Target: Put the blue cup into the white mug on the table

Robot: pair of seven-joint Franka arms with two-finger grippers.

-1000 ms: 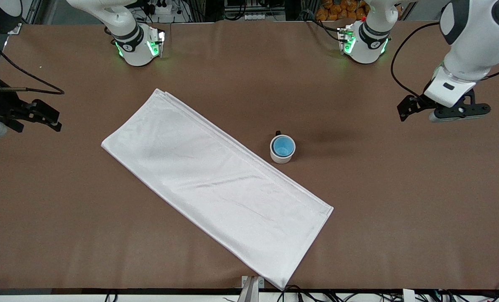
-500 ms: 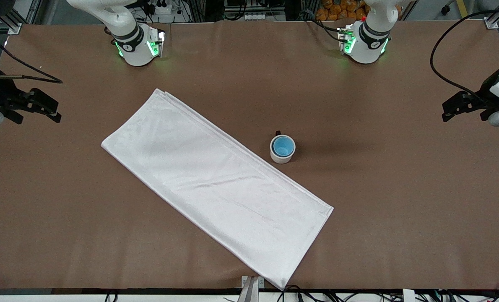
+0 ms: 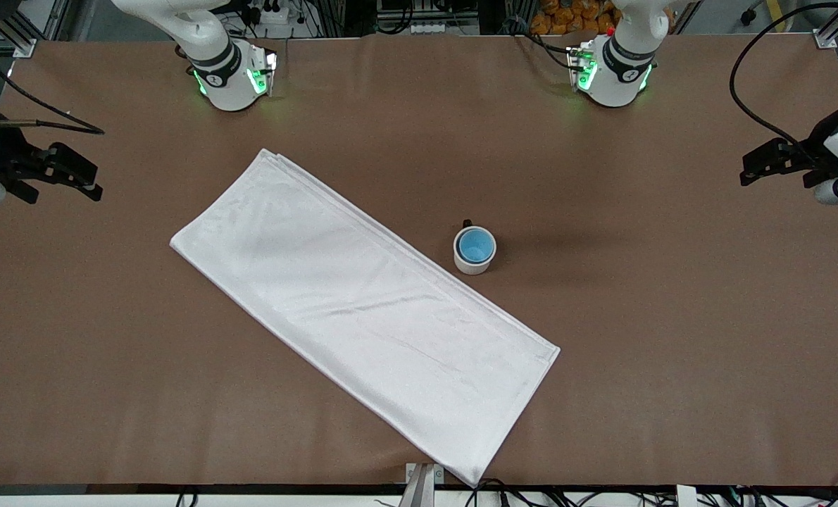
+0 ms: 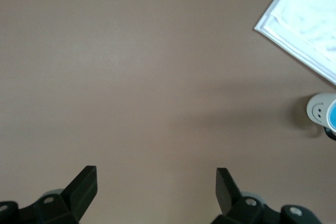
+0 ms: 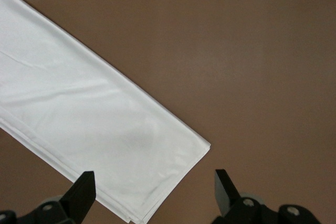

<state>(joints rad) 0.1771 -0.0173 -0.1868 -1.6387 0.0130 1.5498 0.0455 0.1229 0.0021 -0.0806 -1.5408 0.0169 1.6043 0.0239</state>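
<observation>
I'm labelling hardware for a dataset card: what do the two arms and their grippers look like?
Both arms are glossy white with black joint bands; their bases glow green. The left gripper and right gripper are matte black, each with two flat, angular fingers and silver screws. Black cables loop to both wrists. No markings are legible.

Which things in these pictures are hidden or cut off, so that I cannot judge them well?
- Blue cup: front view shows only its rim and inside; the white mug hides its wall and base.
- Mug's black handle: mostly hidden by the mug's body in the front view.
- Mug and cup in the left wrist view: cut off by the picture's edge.
- White cloth: cut off in both wrist views.
- Left gripper, right gripper: open, arms partly cut off at the front view's edges.
</observation>
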